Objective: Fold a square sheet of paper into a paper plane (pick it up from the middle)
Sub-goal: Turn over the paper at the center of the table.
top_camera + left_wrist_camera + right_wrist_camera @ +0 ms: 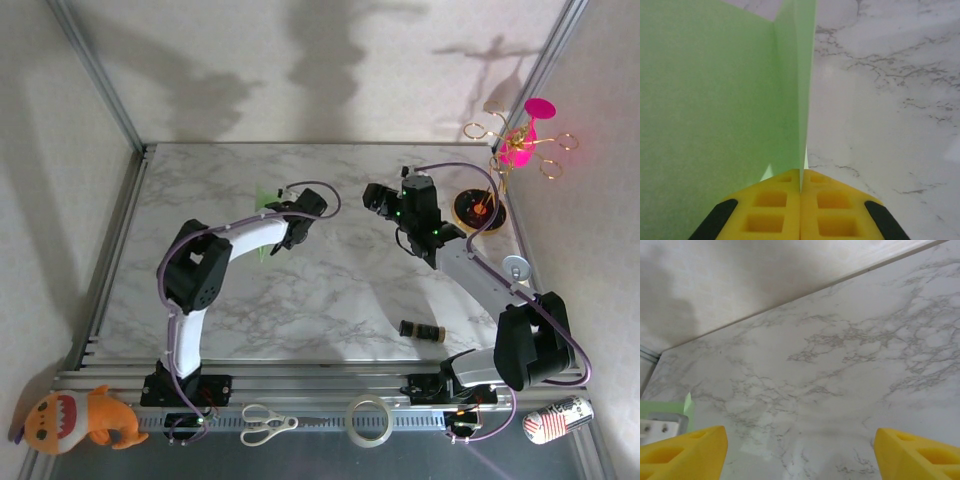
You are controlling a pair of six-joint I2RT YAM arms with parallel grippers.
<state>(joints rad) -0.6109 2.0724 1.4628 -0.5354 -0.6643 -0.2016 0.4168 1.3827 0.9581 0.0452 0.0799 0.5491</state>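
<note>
The light green paper [715, 100] is bent into a fold, one broad flap on the left and a narrow edge rising at the middle. My left gripper [801, 176] is shut on it, its yellow fingers [770, 210] pressed together over the fold. From above, the left gripper [297, 216] sits at the table's centre left, with green paper [264, 198] sticking out beside it. My right gripper [376, 197] hovers a short way to the right, open. Its yellow fingers [685, 447] stand wide apart over bare marble, and the paper [665, 407] shows at the far left.
A black cylinder [422, 330] lies near the right arm's base. A round dark disc [477, 208] and a pink and gold stand [520, 145] are at the back right. Scissors [268, 422], a tape roll [368, 420], a plush toy [80, 418] and a can [558, 418] line the front rail.
</note>
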